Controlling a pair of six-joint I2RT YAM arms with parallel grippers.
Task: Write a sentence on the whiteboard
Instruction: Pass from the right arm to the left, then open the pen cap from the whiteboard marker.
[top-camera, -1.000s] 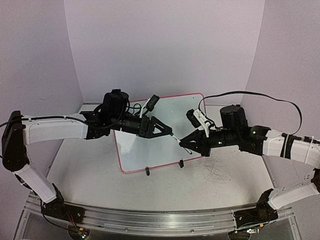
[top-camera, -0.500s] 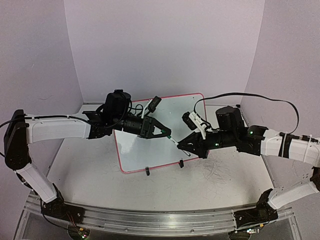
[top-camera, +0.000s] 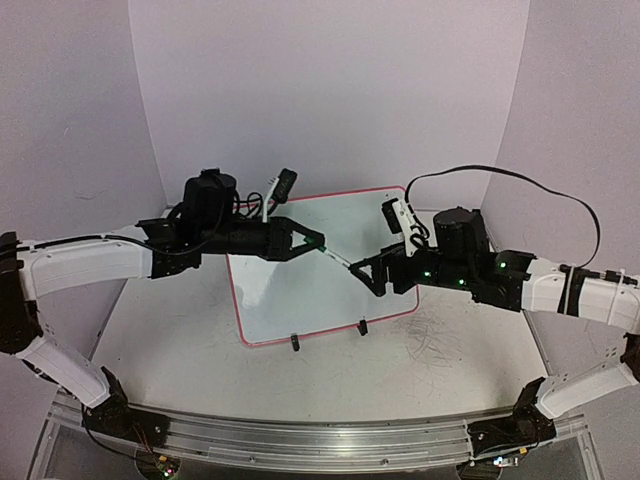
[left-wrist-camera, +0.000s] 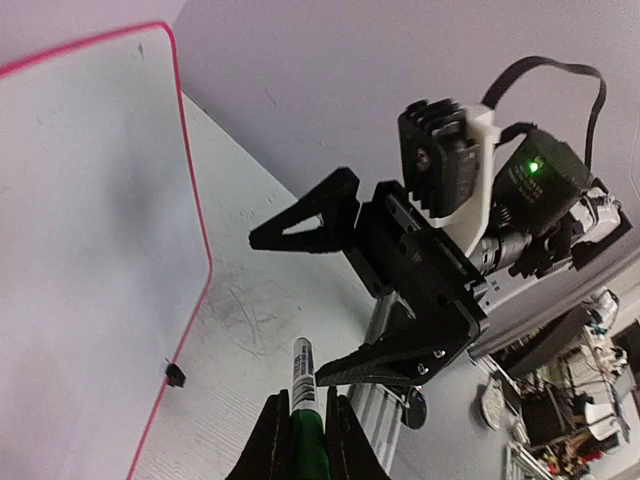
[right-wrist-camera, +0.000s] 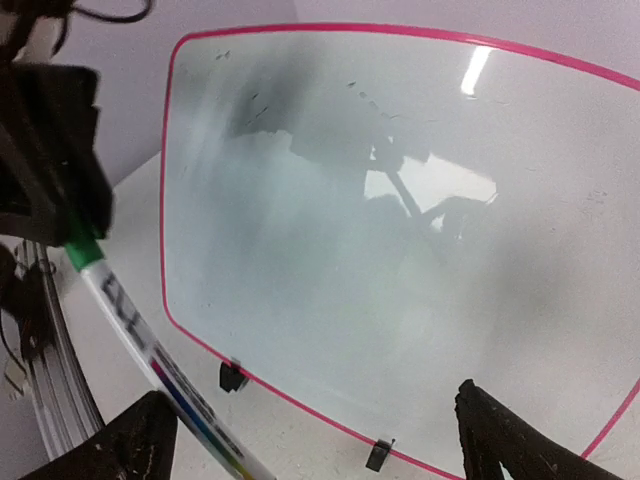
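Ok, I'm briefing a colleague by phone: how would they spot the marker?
Find the pink-framed whiteboard in the middle of the table. Above it the left gripper and right gripper nearly meet, and the marker is the thin stick bridging them. Unlike the black jaws around it, it is white with a green end, pinched in the left gripper.

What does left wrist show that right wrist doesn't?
Only left wrist: the open right gripper seen from outside, with its wrist camera and a lit green light. Only right wrist: nearly the whole whiteboard face, no written words visible, plus two clip feet. Both: the marker, its green end held in the shut left gripper, and the board's pink frame.
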